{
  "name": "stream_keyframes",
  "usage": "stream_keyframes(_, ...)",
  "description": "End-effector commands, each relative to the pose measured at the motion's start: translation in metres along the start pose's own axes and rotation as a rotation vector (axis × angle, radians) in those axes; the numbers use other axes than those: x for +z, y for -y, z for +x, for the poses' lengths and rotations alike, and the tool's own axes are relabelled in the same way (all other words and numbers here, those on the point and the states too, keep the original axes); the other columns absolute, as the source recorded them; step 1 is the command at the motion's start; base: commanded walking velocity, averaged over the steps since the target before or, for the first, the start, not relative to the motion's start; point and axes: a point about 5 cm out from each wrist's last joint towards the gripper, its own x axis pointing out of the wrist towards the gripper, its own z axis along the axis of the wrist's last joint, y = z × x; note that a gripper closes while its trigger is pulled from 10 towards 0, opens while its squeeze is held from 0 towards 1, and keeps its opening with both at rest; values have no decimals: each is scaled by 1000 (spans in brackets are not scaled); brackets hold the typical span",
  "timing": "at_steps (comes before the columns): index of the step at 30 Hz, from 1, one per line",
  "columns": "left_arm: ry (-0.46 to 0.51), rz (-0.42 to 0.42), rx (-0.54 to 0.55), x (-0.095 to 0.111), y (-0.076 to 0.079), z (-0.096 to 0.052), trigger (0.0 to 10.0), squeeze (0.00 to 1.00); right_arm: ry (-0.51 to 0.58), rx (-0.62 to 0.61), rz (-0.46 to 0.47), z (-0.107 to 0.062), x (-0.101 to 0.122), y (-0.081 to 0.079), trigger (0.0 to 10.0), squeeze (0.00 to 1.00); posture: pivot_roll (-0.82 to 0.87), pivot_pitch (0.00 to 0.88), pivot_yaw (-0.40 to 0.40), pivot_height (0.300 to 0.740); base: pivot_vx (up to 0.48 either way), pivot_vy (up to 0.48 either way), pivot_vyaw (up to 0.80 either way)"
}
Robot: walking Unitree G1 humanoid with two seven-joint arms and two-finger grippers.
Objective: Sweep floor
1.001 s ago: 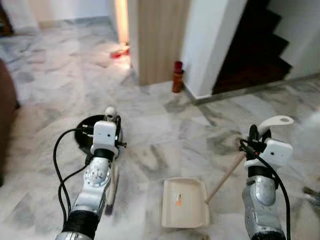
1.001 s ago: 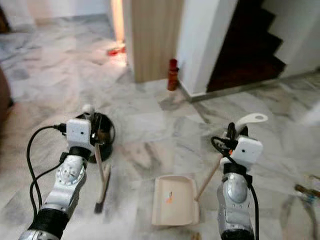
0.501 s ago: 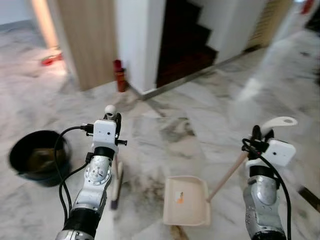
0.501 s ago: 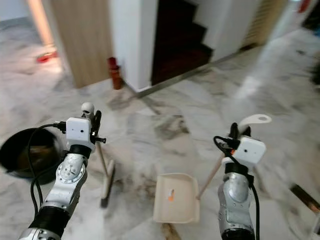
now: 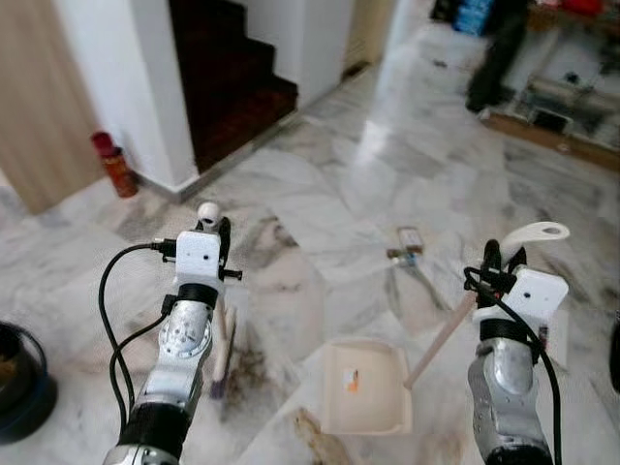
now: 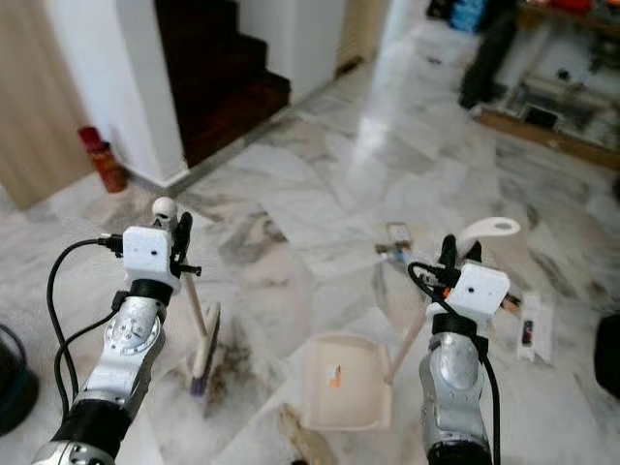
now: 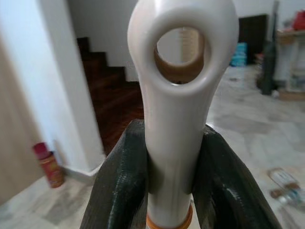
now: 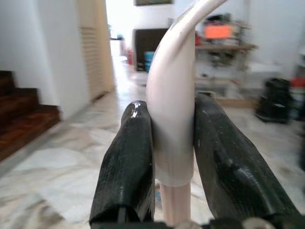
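My left gripper (image 5: 215,232) is shut on the white ringed top of a broom handle (image 7: 183,86). The broom's head (image 5: 223,360) rests on the marble floor below it. My right gripper (image 5: 502,260) is shut on the curved white end of the dustpan handle (image 8: 174,100). The wooden shaft slants down to the cream dustpan (image 5: 365,389), which lies flat between the arms with a small orange scrap (image 5: 351,380) inside. A brown smear of dirt (image 5: 312,433) lies just in front of the pan. Small litter (image 5: 407,242) lies further out on the floor.
A black bucket (image 5: 15,383) stands at the left edge. A red bottle (image 5: 114,165) stands by a white wall next to dark stairs (image 5: 228,77). A white box (image 6: 536,329) and a dark object (image 6: 608,368) lie to the right. Shelves (image 5: 572,87) are at the back right.
The whole view has swung to the right: the bucket and stairs slid left, and the shelves and floor litter came into sight. Both grippers keep their holds.
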Motion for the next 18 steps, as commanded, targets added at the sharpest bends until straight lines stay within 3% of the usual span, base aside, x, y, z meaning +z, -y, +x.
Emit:
stream_keyframes(1,37,-5,1,7,2,4,10000,0,50,-8,4,5,10,2,10000,0,49,83,-55,740,0,0,-800)
stream_keyframes(18,49,4,5,10,-5,5,10000,0,45,-11,11,2,9,-2,10000,0,57,103,-44,740,0,0,-800)
